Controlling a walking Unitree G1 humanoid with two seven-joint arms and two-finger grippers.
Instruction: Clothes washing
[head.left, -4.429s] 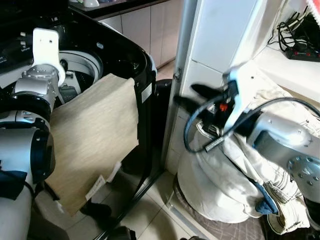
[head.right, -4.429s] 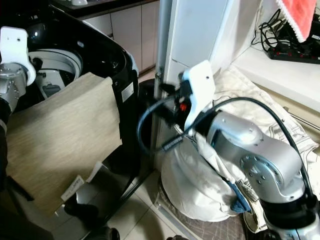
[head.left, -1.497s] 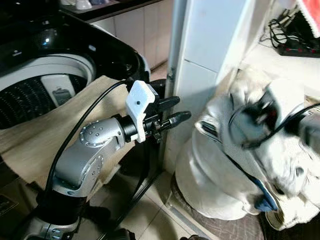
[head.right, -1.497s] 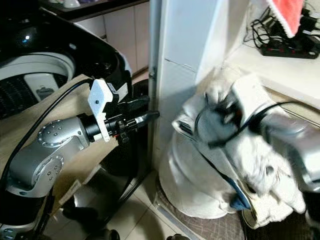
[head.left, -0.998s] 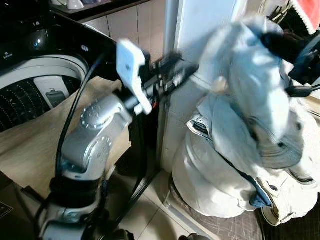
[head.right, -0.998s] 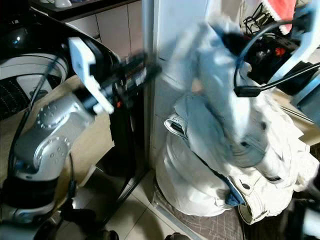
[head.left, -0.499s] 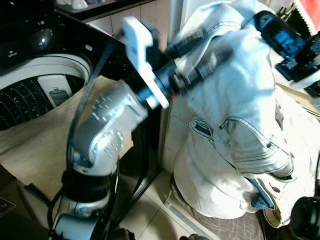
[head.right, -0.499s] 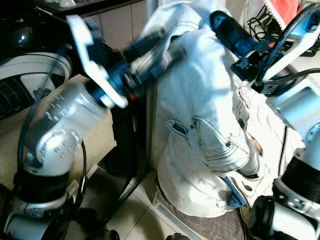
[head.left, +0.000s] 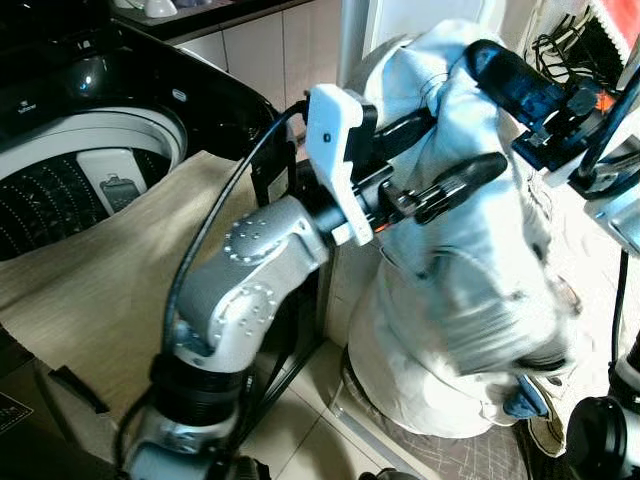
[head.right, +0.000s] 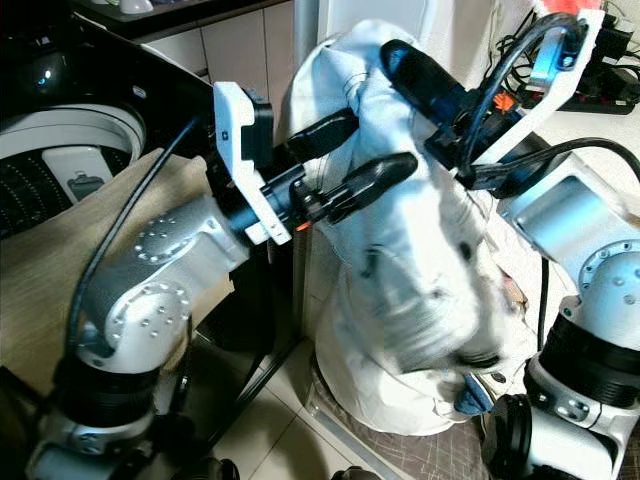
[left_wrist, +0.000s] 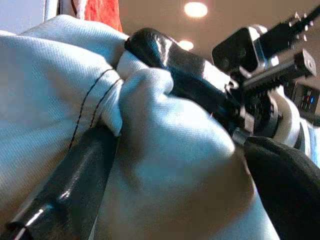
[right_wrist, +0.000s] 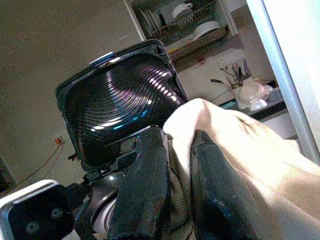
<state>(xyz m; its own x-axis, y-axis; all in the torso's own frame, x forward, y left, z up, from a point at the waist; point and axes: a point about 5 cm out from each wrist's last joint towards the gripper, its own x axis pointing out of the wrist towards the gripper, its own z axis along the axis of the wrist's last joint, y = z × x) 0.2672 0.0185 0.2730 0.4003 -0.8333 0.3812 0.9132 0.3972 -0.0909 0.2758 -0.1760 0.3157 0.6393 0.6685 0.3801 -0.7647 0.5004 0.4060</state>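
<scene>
Right now I have the pale denim garment (head.left: 470, 250) lifted off the laundry heap (head.left: 420, 400) on the floor, hanging between both arms beside the white pillar. My right gripper (head.left: 500, 75) is pinched shut on a fold at the top of it; the right wrist view shows cloth squeezed between its two fingers (right_wrist: 150, 185). My left gripper (head.left: 440, 155) is pushed into the garment from the washer side with its jaws spread, one finger above a bunched fold and one below, so it props the cloth more than it grips it. The lower half of the garment is blurred, so I think its hem is clear of the heap, but I cannot be sure.

To do this well I would close the left jaws on that fold first, then carry the load left, over the beige cloth (head.left: 110, 290) draped on the rim, and above the drum (head.left: 70, 180) of the open washing machine (head.left: 200, 100). I would keep it high so the dangling legs clear the black rim, and let go only when most of it hangs over the opening.
</scene>
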